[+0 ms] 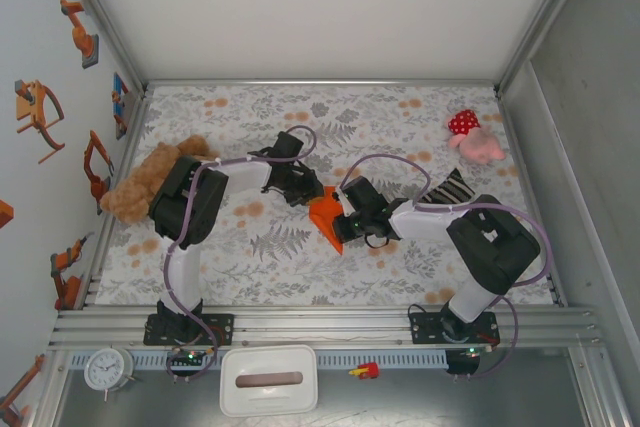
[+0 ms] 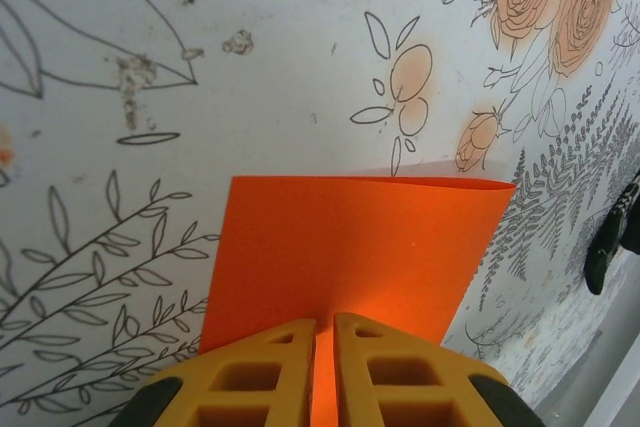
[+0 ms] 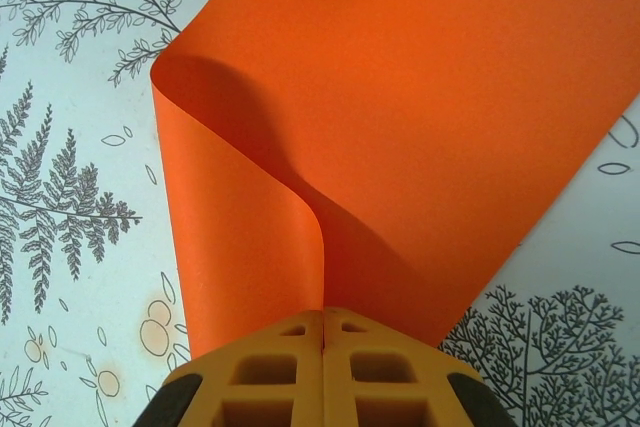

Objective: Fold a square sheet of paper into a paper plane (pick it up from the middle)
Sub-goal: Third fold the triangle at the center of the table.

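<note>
- Orange sheet of paper (image 1: 326, 219): lies near the middle of the desk (image 1: 300, 117), between the two arms' tips. It is bowed rather than flat. Whether any of it rests on the desk cannot be told.
- Left fingers (image 1: 308, 195): reach the sheet from its far-left side. In the left wrist view, the left fingers (image 2: 340, 323) stand almost together, with only a thin slit between them. The sheet (image 2: 350, 237) runs into that slit, but they are not yet clamped on its near edge. Its far edge curls over above the flower-printed cloth.
- Right fingers (image 1: 345, 215): meet the sheet from its right side. In the right wrist view, the right fingers (image 3: 330, 319) are pressed together on the paper (image 3: 420, 97). From the pinch, the paper rises in a soft S-shaped bend and spreads wide beyond it.
- Brown teddy bear (image 1: 140, 187): sits at the left edge of the desk, beside the left arm and well apart from the sheet.
- Spotted plush toy (image 1: 472, 137): sits at the far right of the desk, well apart from the sheet.
</note>
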`<control>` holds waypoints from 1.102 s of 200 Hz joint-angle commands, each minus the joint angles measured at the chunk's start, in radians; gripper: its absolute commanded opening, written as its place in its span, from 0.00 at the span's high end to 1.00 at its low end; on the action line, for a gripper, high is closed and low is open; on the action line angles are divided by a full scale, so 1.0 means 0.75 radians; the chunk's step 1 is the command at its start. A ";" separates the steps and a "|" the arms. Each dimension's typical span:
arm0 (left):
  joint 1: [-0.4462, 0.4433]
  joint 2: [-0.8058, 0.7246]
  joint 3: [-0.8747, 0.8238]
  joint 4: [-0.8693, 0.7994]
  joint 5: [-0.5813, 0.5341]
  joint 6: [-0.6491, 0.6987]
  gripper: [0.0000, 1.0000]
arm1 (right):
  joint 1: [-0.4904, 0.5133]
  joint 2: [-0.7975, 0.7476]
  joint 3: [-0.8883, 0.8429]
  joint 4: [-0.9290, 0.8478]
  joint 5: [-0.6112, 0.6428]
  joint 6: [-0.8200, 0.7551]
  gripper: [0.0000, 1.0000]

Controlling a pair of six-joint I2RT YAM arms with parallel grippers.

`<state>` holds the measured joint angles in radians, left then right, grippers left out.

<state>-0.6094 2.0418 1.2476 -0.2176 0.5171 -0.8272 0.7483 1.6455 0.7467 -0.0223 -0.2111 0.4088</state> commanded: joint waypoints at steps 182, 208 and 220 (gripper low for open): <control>-0.018 0.139 0.075 -0.255 -0.146 0.127 0.89 | -0.014 -0.033 0.037 -0.042 0.052 -0.001 1.00; -0.018 0.138 0.076 -0.257 -0.144 0.129 0.89 | -0.016 -0.019 0.039 -0.042 0.052 -0.002 1.00; -0.017 0.137 0.079 -0.258 -0.141 0.129 0.89 | -0.016 -0.008 0.037 -0.042 0.050 -0.003 1.00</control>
<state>-0.6155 2.0789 1.3224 -0.3195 0.4938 -0.7559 0.7464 1.6394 0.7494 -0.0406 -0.1894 0.4088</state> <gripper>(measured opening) 0.110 0.049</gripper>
